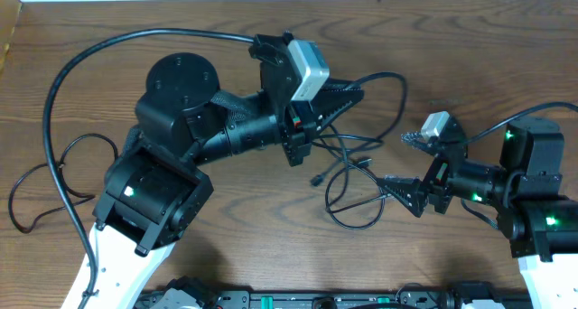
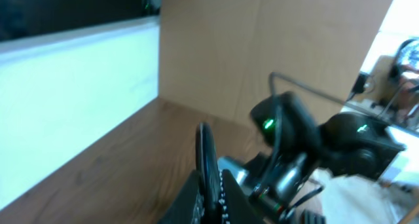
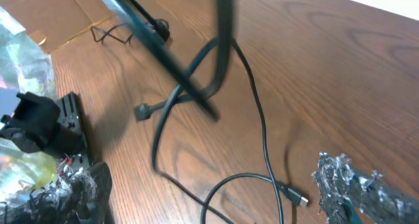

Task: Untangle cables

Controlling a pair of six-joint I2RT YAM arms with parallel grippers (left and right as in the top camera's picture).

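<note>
Between the two arms, the cables [image 3: 262, 127] cross in loose loops on the table [image 1: 271, 241]. Our left gripper [image 1: 357, 90] is pressed together on one cord, and we judge it's lifting that strand clear of the tangle. Our right gripper [image 1: 406, 164] hangs spread wide well above the low loops, likely lining up a separating pull.

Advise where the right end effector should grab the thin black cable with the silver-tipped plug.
Probably the straight run of the thin black cable just behind its silver-tipped plug. There it lies flat on the brown wooden table, crossed by another strand. Come from above with the open right end effector, fingers straddling the cord.
</note>
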